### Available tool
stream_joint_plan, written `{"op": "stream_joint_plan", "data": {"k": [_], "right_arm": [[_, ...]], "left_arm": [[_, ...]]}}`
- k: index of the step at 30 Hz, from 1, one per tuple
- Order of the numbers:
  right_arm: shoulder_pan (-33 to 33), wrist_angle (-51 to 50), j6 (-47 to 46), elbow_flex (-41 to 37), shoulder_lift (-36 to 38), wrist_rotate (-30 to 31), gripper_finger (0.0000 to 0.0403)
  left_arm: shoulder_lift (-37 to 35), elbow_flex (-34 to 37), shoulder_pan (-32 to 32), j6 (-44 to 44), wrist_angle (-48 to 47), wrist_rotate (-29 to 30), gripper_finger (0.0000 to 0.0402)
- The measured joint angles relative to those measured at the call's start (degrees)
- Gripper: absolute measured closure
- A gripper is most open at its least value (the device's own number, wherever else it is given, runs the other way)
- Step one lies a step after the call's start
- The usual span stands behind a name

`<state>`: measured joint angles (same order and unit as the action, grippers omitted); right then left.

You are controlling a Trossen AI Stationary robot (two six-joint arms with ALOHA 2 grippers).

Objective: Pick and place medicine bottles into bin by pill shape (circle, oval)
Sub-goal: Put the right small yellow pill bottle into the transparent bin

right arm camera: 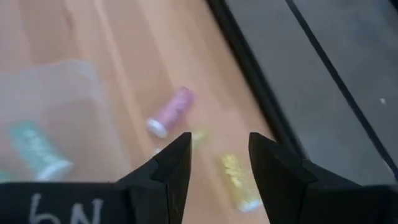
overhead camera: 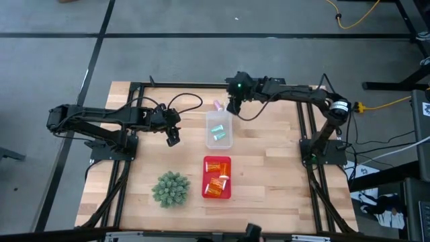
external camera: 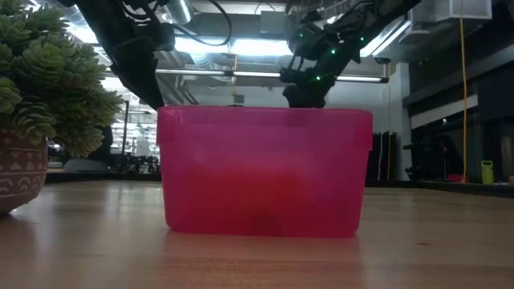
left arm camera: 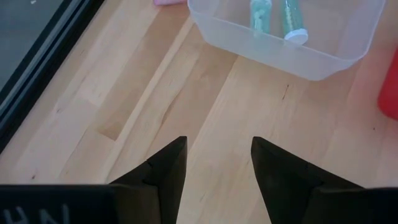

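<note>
One camera is looking straight down from high up at the whole counter (overhead camera: 262, 168), one is sitting low right by the red bin (external camera: 265, 172), and each wrist camera is peeking past its own fingers (left arm camera: 168, 165), both seeing the clear bin (left arm camera: 323, 59).

Three orange bottles (overhead camera: 216, 178), five vials (overhead camera: 218, 131), two bins (overhead camera: 229, 121)

left gripper (overhead camera: 173, 139) parted, hovering low; right gripper (overhead camera: 233, 106) parted, arm stretched across.
</note>
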<state>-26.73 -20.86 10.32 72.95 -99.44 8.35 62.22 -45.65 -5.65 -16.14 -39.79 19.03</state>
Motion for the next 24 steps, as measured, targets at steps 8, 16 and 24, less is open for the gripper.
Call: {"op": "stream_joint_plan", "data": {"k": [8,16,24], "right_arm": [[-8.9,1.2,-1.9,0.0,0.0,-6.1,0.0241],[-12.9,1.8,0.4,0.0,0.1,-10.6,0.0241],[-13.3,-0.1,2.0,0.0,0.1,-17.6,0.0241]], "left_arm": [[0.0,0.0,0.0,0.0,0.0,0.0,0.0228],[0.0,0.0,0.0,0.0,0.0,0.0,0.0228],[0.0,0.0,0.0,0.0,0.0,0.0,0.0228]]}}
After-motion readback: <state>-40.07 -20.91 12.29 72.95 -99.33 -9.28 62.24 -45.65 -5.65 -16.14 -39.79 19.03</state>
